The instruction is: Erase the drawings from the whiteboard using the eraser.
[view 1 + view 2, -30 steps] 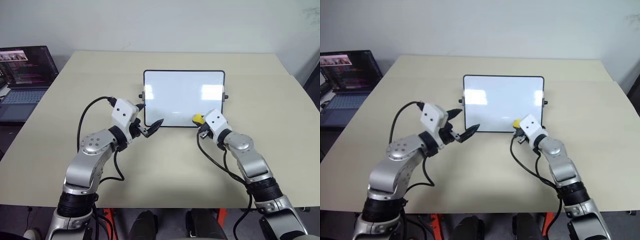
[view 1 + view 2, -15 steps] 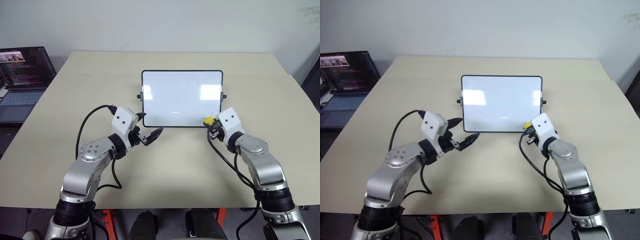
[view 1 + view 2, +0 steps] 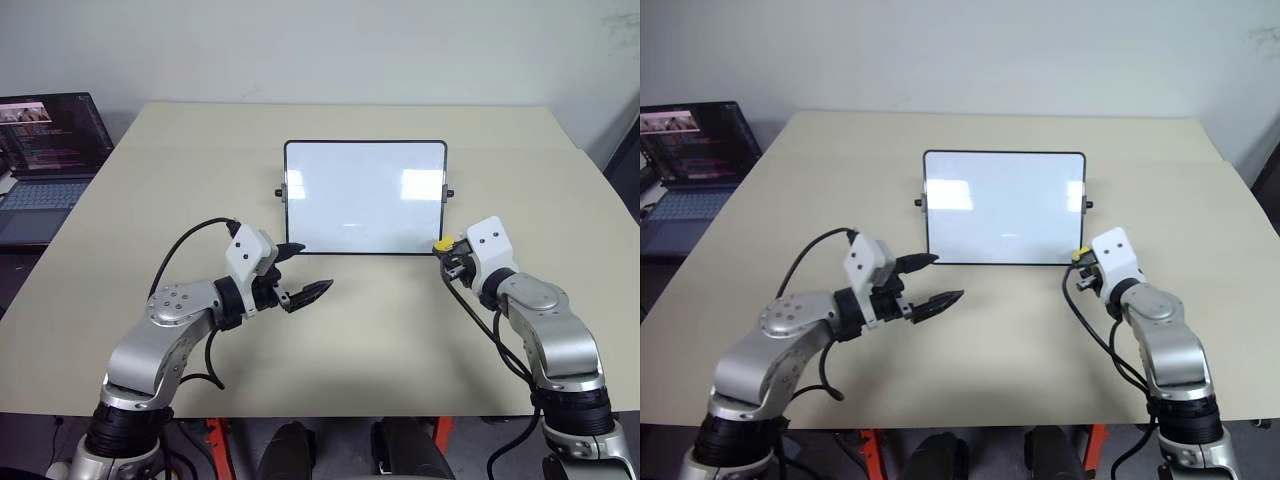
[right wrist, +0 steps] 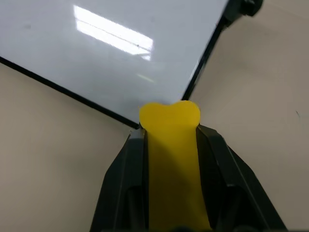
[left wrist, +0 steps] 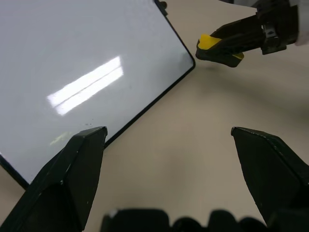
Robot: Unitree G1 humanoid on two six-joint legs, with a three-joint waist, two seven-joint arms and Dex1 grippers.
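Left gripper (image 3: 305, 290), fingers spread and empty, hovers over the table (image 3: 360, 330) near the whiteboard's near left corner. Right gripper (image 4: 170, 126) is clamped on the yellow eraser (image 4: 170, 126), just off the near right corner. Farther back, the whiteboard (image 3: 365, 195) reads clean; no drawings visible. Judged: wiping looks finished. Next: set the eraser down beside the board.

A wide beige table (image 3: 360, 330) stands before a plain pale wall (image 3: 330, 50). At its left side, an open laptop (image 3: 45, 160) glows.
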